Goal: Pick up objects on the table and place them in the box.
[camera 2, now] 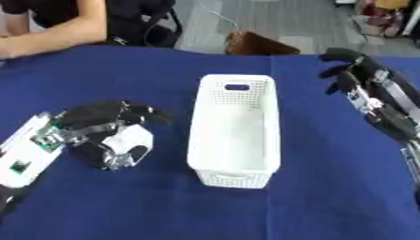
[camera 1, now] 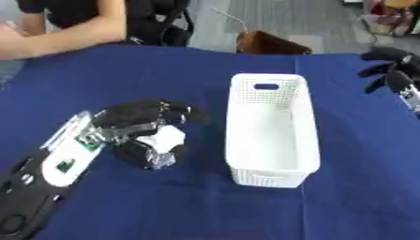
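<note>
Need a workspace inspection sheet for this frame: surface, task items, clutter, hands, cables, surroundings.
Surface: table under a blue cloth.
Task items: white box, upright at centre, looks empty; white object in the left hand, left of the box, shape unclear.
Clutter: nothing seen.
Hands: left hand curled round the white object, low over the cloth; right hand raised at the right edge, holding nothing, fingers look relaxed.
Cables: thin light line on the floor behind the table, possibly a cable.
Surroundings: brown item past the far edge; a person's arm resting at the far left corner, touching nothing of the task.
</note>
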